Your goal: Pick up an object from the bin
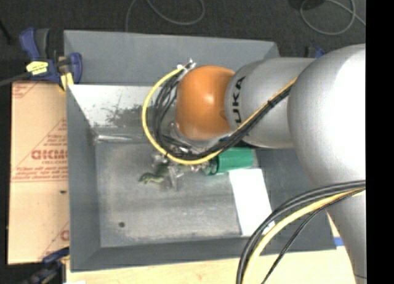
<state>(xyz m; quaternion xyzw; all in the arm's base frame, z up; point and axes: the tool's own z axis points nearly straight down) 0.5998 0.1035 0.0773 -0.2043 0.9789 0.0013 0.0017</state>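
My gripper (168, 170) is low over the bin floor near its middle, mostly hidden under the arm's orange cover. A small dark green thing (150, 178), thin and irregular in shape, lies on the floor right at the gripper's left side, touching or nearly touching it. A green box-shaped thing (237, 158) lies just right of the gripper, partly under the arm.
A flat white rectangular thing (251, 199) lies on the floor at the lower right, below the green box. The big silver arm covers the bin's right side. A tiny dark speck (121, 224) sits at the floor's lower left.
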